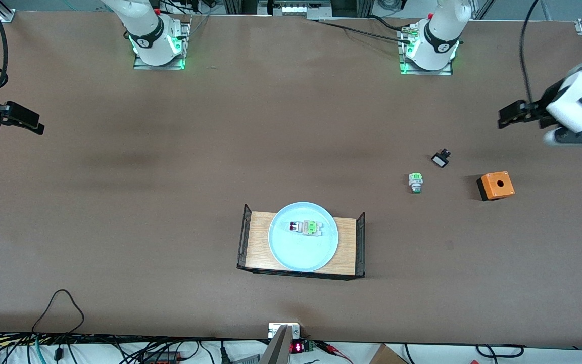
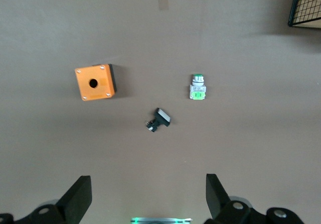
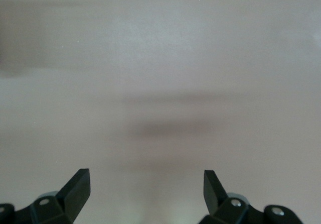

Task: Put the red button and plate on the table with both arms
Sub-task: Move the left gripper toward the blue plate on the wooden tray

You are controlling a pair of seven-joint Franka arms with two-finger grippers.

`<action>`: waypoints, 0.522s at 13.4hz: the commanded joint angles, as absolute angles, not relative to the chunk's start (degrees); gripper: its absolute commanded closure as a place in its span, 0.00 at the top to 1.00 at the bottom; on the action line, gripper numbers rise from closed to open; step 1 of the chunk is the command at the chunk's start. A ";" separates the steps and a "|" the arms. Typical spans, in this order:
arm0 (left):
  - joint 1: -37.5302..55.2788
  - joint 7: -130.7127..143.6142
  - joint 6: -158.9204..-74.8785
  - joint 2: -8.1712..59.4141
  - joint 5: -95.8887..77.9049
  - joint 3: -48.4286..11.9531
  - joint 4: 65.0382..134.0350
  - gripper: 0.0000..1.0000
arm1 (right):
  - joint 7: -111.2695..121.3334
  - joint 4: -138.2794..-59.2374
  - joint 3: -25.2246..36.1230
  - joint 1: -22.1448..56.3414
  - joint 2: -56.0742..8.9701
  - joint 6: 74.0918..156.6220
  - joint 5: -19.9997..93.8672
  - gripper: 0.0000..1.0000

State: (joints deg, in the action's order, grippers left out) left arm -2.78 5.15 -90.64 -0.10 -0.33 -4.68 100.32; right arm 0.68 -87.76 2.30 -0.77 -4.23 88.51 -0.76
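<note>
The pale blue plate [image 1: 303, 253] sits on a small light-wood tray [image 1: 259, 242] near the middle of the brown table [image 1: 170, 202]. On the plate lies the red button [image 1: 303, 227], on its side, dark red cap toward the right arm's end. My left gripper [image 1: 504, 117] [image 2: 149, 181] hangs open and empty over the left arm's end of the table. Over the right arm's end, my right gripper [image 1: 36, 125] [image 3: 146, 176] is open too, with only bare tabletop beneath it. Both are well away from the plate.
A green-capped switch [image 1: 416, 182] [image 2: 197, 87], a small black part [image 1: 441, 159] [image 2: 158, 119] and an orange box with a hole [image 1: 495, 185] [image 2: 95, 82] lie on the table under the left gripper's reach. The tray has black wire ends [image 1: 360, 242] [image 2: 306, 5]. Cables run along the table's near edge.
</note>
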 commanded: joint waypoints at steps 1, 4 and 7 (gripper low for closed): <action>-2.72 16.30 -89.74 4.20 1.05 -8.16 97.04 1.00 | 0.97 -88.51 2.11 -1.32 -3.34 88.68 -0.62 1.00; -2.46 32.19 -89.74 11.31 0.88 -13.34 90.38 1.00 | 0.97 -88.51 2.11 -1.32 -3.34 88.77 -0.62 1.00; 2.88 52.22 -89.74 19.04 0.88 -14.15 82.82 1.00 | 0.97 -88.51 2.11 -1.23 -3.34 88.68 -0.62 1.00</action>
